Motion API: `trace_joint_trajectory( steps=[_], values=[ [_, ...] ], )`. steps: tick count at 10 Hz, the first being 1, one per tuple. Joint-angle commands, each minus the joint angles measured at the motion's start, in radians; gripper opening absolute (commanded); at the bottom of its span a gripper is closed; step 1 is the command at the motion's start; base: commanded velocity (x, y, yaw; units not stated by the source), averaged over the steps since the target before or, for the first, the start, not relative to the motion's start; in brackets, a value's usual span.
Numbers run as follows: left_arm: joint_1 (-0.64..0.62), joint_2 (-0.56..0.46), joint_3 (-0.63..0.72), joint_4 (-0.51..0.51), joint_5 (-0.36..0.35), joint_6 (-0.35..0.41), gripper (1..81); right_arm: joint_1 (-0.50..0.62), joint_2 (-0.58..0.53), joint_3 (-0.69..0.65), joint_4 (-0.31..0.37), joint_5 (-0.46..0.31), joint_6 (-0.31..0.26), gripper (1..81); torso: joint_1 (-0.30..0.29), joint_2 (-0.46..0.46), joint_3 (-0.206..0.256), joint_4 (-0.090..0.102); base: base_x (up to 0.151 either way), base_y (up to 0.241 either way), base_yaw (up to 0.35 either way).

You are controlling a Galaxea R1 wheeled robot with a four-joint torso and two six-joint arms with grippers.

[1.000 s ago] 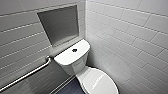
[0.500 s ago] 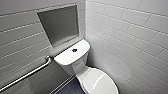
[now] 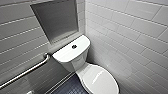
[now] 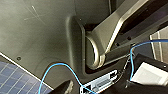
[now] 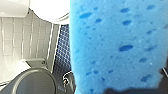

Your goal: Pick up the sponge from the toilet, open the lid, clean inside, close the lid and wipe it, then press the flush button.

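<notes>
The right claw [image 5: 130, 91] seems clamped on the bright blue porous sponge [image 5: 115, 45], lifted ready for cleaning; the white glossy ceramic toilet [image 3: 82, 67] has its white oval lid [image 3: 101, 80] down.

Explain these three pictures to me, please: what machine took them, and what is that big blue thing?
They come from a wheeled robot with two arms, one camera per picture. The head camera looks down at a white toilet, its lid shut, a flush button atop the tank, and a metal grab bar on the tiled wall. The left wrist camera sees mostly the robot's own dark body and a blue cable. The right wrist camera looks at a blue sponge, so close that this arm seems to be holding it.
</notes>
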Motion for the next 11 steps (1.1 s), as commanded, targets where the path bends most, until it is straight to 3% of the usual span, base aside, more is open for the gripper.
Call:
trace_joint_trajectory(
  steps=[1, 2, 5, 6, 8, 11],
  values=[
    [0.015, 0.009, -0.001, 0.006, 0.069, 0.004, 81.1, 0.175, -0.114, 0.091, -0.023, -0.129, 0.005, 1.0, 0.0, 0.0, 0.001, 0.0, 0.0, 0.0, 0.0],
    [0.015, 0.015, -0.006, 0.006, 0.069, 0.004, 81.1, 0.231, -0.115, 0.094, -0.023, -0.162, 0.014, 1.0, 0.064, -0.1, -0.002, 0.0, 0.0, 0.0, 0.0],
    [0.014, 0.022, -0.006, 0.006, 0.069, 0.004, 81.1, 0.443, -0.091, 0.091, -0.021, -0.325, 0.071, 1.0, 0.082, -0.127, 0.0, 0.0, 0.0, 0.0, 0.0],
    [0.015, 0.024, -0.006, 0.006, 0.069, 0.004, 81.1, 0.501, -0.069, 0.083, -0.023, -0.377, 0.085, 1.0, 0.035, -0.057, 0.0, 0.0, 0.0, 0.0, 0.0],
    [0.015, 0.027, -0.006, 0.005, 0.07, 0.004, 81.1, 0.622, -0.003, 0.046, -0.023, -0.489, 0.117, 1.0, 0.063, -0.101, 0.0, 0.0, 0.0, 0.0, 0.0],
    [0.019, 0.036, -0.029, 0.005, 0.061, 0.004, 81.1, 0.696, 0.142, -0.065, -0.026, -0.502, 0.168, 1.0, 0.07, -0.112, 0.0, 0.0, 0.0, 0.0, 0.0]
  ],
)
